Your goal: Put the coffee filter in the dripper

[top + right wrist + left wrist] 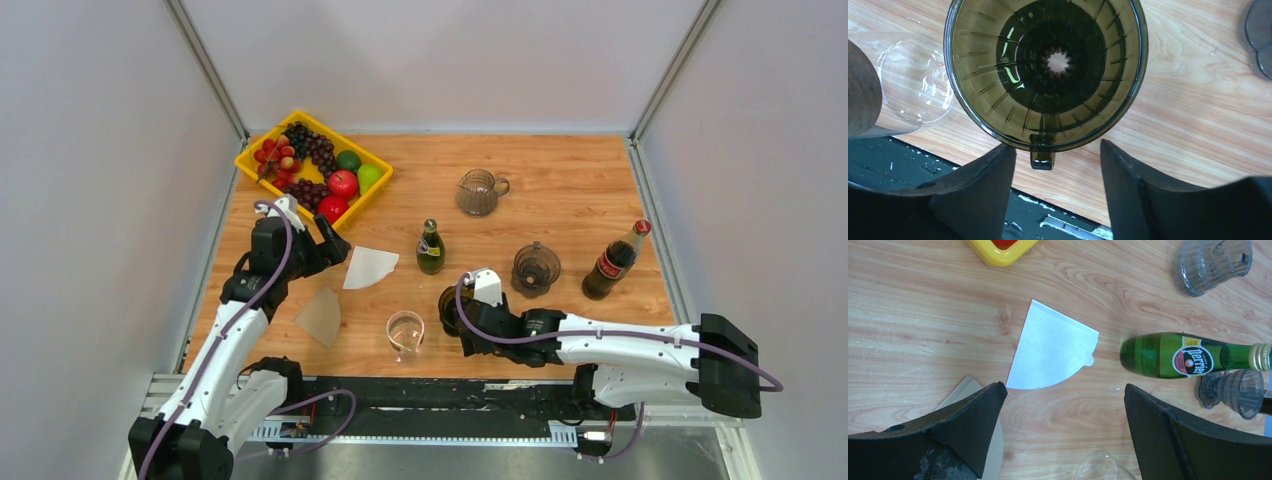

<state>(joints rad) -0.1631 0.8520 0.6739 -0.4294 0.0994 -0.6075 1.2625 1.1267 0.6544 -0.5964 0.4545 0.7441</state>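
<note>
A white coffee filter [368,267] lies flat on the wooden table, and a brown one [321,315] lies nearer the front. In the left wrist view the white filter [1053,347] is just ahead of my open left gripper [1065,390], whose left finger overlaps the brown filter [965,387]. The dark smoked dripper [1045,70] stands upright near the table's front edge [452,305]. My right gripper [1058,150] is open, its fingers either side of the dripper's small handle tab [1042,159] without touching it. Nothing is held.
A drinking glass [405,333] stands between the arms by the dripper. Behind are a green bottle [430,248], a second grey dripper [536,268], a cola bottle [615,262], a glass pitcher [478,192] and a yellow fruit tray [255,160].
</note>
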